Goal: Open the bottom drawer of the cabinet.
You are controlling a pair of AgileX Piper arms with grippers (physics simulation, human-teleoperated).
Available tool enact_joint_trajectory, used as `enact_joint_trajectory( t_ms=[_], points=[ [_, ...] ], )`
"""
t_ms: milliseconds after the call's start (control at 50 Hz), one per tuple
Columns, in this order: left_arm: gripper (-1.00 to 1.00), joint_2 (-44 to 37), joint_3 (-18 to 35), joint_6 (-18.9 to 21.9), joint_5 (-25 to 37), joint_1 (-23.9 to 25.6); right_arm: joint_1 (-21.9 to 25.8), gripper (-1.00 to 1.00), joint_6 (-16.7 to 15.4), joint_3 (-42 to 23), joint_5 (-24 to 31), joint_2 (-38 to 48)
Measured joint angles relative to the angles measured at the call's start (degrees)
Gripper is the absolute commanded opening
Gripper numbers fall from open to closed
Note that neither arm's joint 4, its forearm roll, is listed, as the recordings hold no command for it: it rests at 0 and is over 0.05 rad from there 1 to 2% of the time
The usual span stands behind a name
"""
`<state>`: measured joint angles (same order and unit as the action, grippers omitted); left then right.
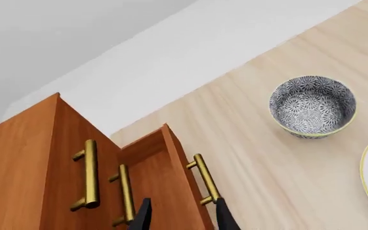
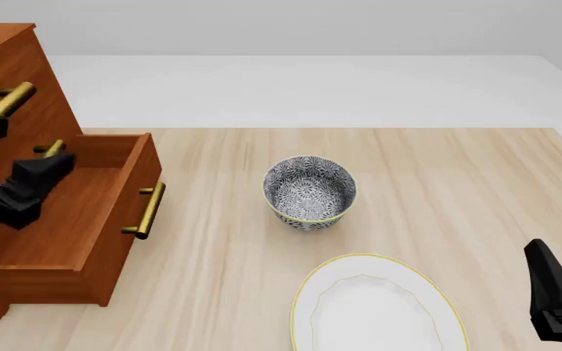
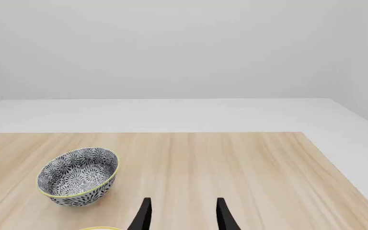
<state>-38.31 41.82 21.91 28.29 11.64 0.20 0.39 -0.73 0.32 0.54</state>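
Observation:
The reddish-brown cabinet [image 2: 3, 62] stands at the table's left edge. Its bottom drawer [image 2: 81, 212] is pulled well out, with its brass bar handle [image 2: 145, 210] facing the table's middle. In the left wrist view the drawer [image 1: 153, 167] sticks out past the cabinet [image 1: 17, 158], and its handle [image 1: 205, 179] is just beyond one fingertip. My left gripper [image 1: 182, 218] is open with nothing between the fingers; in the front view it [image 2: 37, 175] hangs over the open drawer. My right gripper [image 3: 184, 215] is open and empty, low at the front right [image 2: 555, 300].
A patterned blue-and-white bowl [image 2: 309, 191] stands mid-table, right of the drawer. A white plate [image 2: 374, 311] with a yellow rim lies in front of it. The two upper drawers are shut, with their handles [image 2: 12, 99] [image 2: 55, 148] showing.

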Motion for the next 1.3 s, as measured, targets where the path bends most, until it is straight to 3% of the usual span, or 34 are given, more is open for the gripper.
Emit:
enact_joint_trajectory(
  t_ms=[700, 1300],
  points=[
    [1.0, -16.1, -1.3, -9.6, -4.1, -2.3, 0.0, 1.0, 0.0, 0.0, 0.0, 0.0],
    [1.0, -21.9, -5.4, -13.3, -9.4, -5.6, 0.0, 1.0, 0.0, 0.0, 0.0, 0.0]
  ],
)
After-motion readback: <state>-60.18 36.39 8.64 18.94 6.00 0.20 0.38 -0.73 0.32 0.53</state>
